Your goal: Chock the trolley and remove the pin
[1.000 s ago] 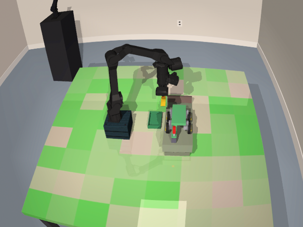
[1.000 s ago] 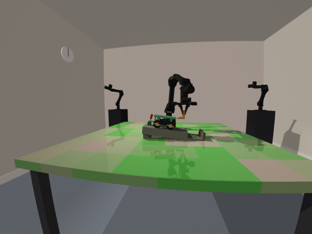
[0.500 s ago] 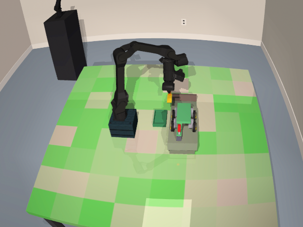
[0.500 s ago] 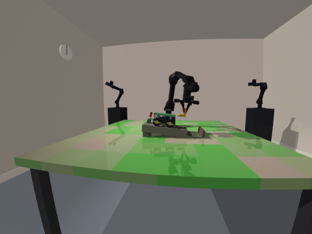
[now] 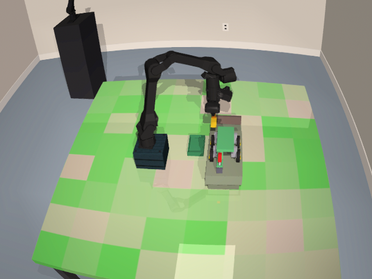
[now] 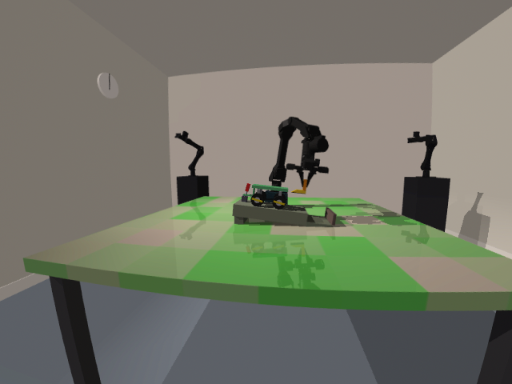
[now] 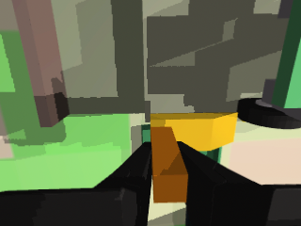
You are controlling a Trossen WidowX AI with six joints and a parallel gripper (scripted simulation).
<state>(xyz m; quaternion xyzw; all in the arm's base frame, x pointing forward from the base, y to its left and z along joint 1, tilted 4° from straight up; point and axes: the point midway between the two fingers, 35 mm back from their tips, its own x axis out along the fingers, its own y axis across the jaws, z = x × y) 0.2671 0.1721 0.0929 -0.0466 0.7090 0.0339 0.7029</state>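
Observation:
My gripper (image 5: pixel 213 114) (image 6: pixel 305 184) (image 7: pixel 162 148) is shut on the orange handle of the yellow chock (image 5: pixel 213 122) (image 6: pixel 298 191) (image 7: pixel 202 132). The chock is in the air above the low end of the ramp (image 5: pixel 224 181) (image 6: pixel 270 213) (image 7: pixel 188 80), near its tray-side edge. Its thin end points toward the trolley; its underside is hidden. The trolley (image 5: pixel 225 138) (image 6: pixel 270 187) (image 7: pixel 293 71) stands uphill of it on the ramp, a gap apart. The red-headed stop pin (image 5: pixel 219 157) (image 6: pixel 247 187) stands in its holder at the trolley's uphill end. The green tray (image 5: pixel 189 145) lies beside the ramp.
A reddish-brown end board (image 5: pixel 229 120) (image 6: pixel 330 216) (image 7: pixel 47 71) stands across the ramp's low end. The arm's dark base block (image 5: pixel 150 157) is on the far side of the tray from the ramp. The nearest trolley wheel (image 7: pixel 270 115) shows at the right of the wrist view.

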